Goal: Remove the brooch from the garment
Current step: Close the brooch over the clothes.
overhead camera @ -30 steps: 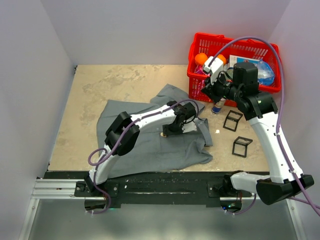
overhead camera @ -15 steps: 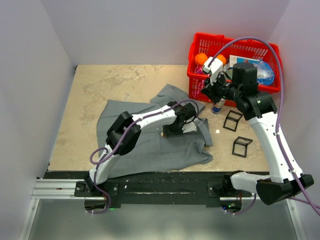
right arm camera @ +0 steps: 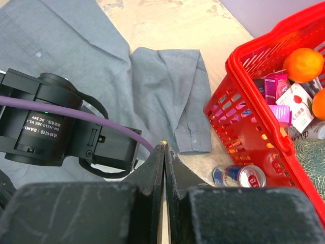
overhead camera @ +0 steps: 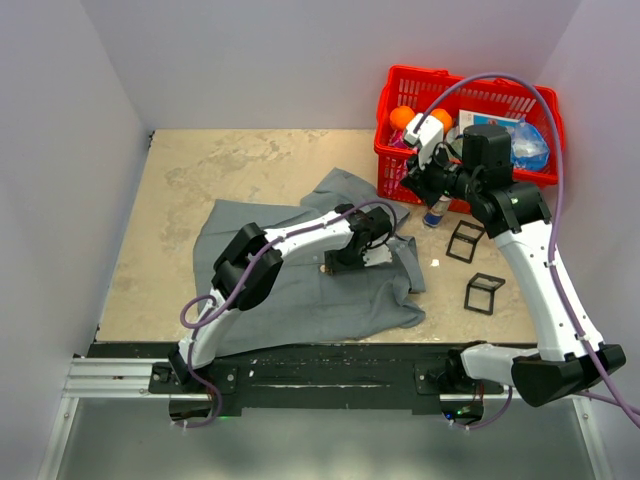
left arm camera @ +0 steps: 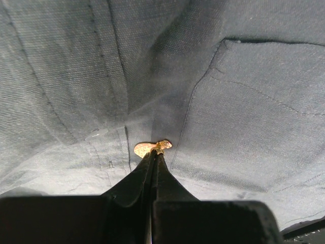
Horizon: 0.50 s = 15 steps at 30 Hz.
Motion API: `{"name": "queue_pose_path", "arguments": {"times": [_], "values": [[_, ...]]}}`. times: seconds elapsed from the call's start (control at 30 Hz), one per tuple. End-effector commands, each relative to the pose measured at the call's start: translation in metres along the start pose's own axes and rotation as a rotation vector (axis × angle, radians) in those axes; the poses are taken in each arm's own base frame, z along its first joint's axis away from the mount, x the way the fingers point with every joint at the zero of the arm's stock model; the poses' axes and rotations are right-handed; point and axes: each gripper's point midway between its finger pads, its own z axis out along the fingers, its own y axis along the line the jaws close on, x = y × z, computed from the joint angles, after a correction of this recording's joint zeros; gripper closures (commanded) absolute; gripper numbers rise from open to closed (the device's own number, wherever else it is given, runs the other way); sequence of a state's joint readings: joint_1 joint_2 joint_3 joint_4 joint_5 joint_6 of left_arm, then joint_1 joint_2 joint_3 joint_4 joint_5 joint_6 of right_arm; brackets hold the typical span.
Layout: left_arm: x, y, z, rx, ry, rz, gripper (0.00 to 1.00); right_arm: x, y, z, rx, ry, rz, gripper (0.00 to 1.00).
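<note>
The grey garment (overhead camera: 300, 300) lies spread on the table, left of centre. My left gripper (overhead camera: 332, 266) presses down on its middle. In the left wrist view the cloth (left arm camera: 244, 117) fills the frame and the left gripper (left arm camera: 155, 152) is shut on the small gold brooch (left arm camera: 152, 148), which lies against the fabric beside a pocket seam. My right gripper (overhead camera: 408, 183) hangs above the table in front of the basket. In the right wrist view the right gripper (right arm camera: 164, 147) is shut, with a tiny gold piece pinched at its tips, above the shirt (right arm camera: 76, 46) and the left arm.
A red basket (overhead camera: 385, 150) with oranges and packets stands at the back right. A drink can (overhead camera: 433, 213) lies in front of it. Two black square frames (overhead camera: 465, 240) (overhead camera: 484, 293) lie to the shirt's right. White walls close in the left, back and right.
The right arm has stayed in place by the basket. The left gripper keeps its hold on the brooch in the same spot.
</note>
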State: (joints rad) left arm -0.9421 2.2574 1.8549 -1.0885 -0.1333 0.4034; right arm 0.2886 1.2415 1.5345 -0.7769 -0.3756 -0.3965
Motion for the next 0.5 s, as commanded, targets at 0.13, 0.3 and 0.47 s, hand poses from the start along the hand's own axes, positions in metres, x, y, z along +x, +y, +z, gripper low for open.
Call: {"name": "queue_pose_path", "arguments": {"times": [0.13, 0.3, 0.47], "values": [[0.0, 0.001, 0.012, 0.0, -0.009, -0.018, 1.0, -0.012, -0.003, -0.003, 0.017, -0.046, -0.009, 0.96], [0.008, -0.005, 0.02, 0.01, 0.012, -0.023, 1.0, -0.01, -0.003, -0.002, 0.015, -0.041, -0.006, 0.96], [0.008, -0.006, 0.021, 0.009, 0.007, -0.037, 1.0, -0.011, -0.002, -0.001, 0.008, -0.044, -0.004, 0.96]]}}
